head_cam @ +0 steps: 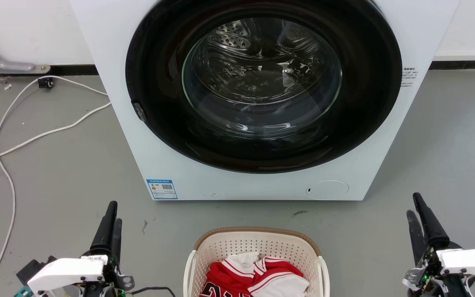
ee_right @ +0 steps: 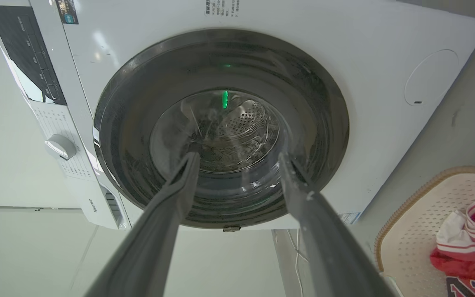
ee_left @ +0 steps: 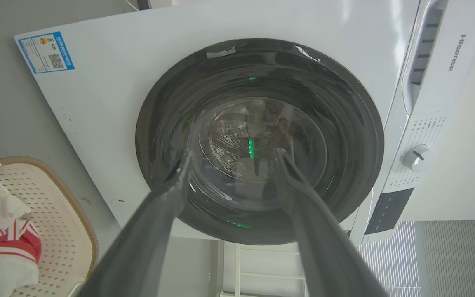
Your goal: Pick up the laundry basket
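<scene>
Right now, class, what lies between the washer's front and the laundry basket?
Bare grey floor lies between the washer and the laundry basket, marked by one small dark scuff; the head view shows it.

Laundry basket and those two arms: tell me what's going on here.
Nothing is held yet. The cream perforated plastic laundry basket with a brown woven-look rim sits on the grey floor before the white front-loading washing machine, with a red and white garment inside. The left end effector and the right end effector hang open, one either side of the basket, clear of it, aimed at that machine. The pickup has not begun.
</scene>
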Available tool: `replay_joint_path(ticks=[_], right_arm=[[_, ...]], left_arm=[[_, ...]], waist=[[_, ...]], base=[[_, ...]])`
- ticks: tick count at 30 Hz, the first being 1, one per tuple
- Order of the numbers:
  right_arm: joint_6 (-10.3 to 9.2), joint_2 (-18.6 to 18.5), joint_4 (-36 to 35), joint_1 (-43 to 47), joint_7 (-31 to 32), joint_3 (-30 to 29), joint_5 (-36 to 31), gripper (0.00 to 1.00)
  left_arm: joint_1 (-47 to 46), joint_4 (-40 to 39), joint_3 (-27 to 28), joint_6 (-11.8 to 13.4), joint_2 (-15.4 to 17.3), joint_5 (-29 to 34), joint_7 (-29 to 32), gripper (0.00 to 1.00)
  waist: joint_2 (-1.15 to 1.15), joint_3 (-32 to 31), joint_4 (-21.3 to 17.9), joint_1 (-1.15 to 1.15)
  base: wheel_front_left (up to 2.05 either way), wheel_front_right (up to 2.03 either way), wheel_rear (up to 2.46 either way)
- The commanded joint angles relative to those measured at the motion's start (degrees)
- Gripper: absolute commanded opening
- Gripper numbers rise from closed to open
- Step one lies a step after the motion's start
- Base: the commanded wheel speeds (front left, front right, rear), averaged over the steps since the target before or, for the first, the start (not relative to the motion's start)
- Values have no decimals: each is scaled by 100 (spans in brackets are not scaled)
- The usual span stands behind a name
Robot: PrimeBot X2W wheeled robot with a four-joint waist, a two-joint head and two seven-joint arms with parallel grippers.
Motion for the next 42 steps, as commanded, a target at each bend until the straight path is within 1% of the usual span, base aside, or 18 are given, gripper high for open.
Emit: replay_joint_path(ticks=[1,7,15,22,23,33,42], right_arm=[[0,-21,-152,-81,-50,-8,-186,100],[0,-21,-393,-48,-208,47,-1012,100],[0,-22,-641,19,-405,240,-2234,100],[0,-22,-785,89,-564,363,-3213,100],[0,-22,-807,116,-610,373,-3466,100],[0,-23,-949,190,-812,431,-4507,100],[0,-23,-1178,257,-977,544,-5232,100]], left_arm=[[-95,-157,28,-8,13,155,-51,100],[-79,-425,-11,63,14,870,-209,100],[-19,-735,-237,220,15,1916,-404,100],[37,-911,-388,341,16,2682,-562,100],[59,-940,-420,372,17,2888,-605,100],[134,-1070,-564,500,18,3779,-807,100],[182,-1191,-680,485,19,4477,-972,100]], waist=[[0,2,0,0],[0,16,-2,0],[0,28,0,0],[0,34,3,0],[0,36,4,0],[0,50,15,0],[0,75,27,0]], base=[[0,0,0],[0,0,0],[0,0,0],[0,0,0],[0,0,0],[0,0,0],[0,0,0]])
